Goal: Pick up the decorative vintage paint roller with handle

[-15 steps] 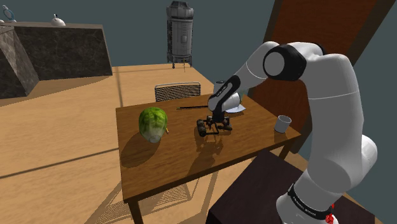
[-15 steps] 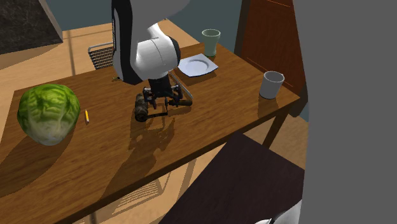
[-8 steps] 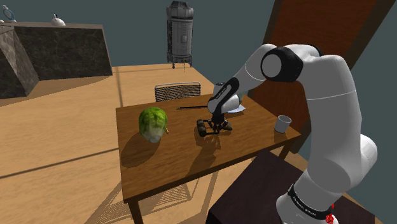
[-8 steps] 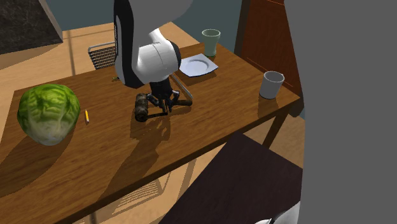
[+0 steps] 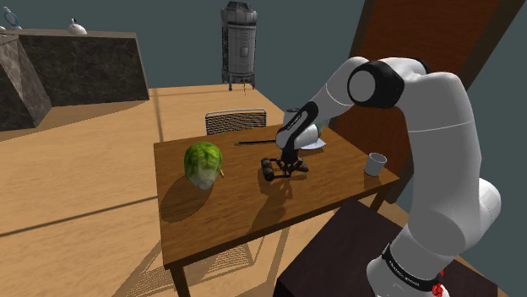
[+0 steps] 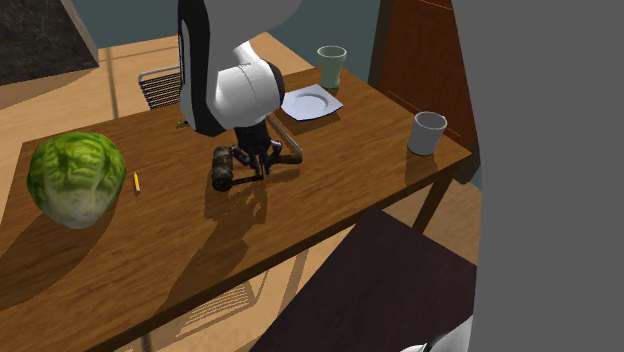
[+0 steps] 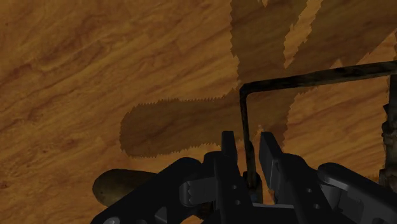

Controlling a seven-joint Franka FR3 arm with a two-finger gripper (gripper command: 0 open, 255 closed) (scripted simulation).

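You have a brown wooden table (image 5: pixel 221 221) on a wood floor, with a stone counter (image 5: pixel 67 67) in the upper left of the shoulder view and dark wood panelling (image 6: pixel 420 60) at the upper right of the second exterior view.

The paint roller (image 6: pixel 222 168) lies near the middle of the tabletop, well back from every edge. The gripper (image 6: pixel 262 163) is down on it. In the wrist view the two fingers (image 7: pixel 228 145) stand close together, clasping the roller's thin wire frame (image 7: pixel 299 78) between them.

A green cabbage (image 6: pixel 76 177) sits well apart toward the left of both exterior frames, with bare wood between it and the roller. A grey cup (image 6: pixel 429 132) stands near the table's right corner.

The second exterior view also gives you a green cup (image 6: pixel 331 66), a white plate (image 6: pixel 309 103) beside it and a small yellow pencil (image 6: pixel 136 182) by the cabbage. The wrist view gives you the arm's shadow across the grain.
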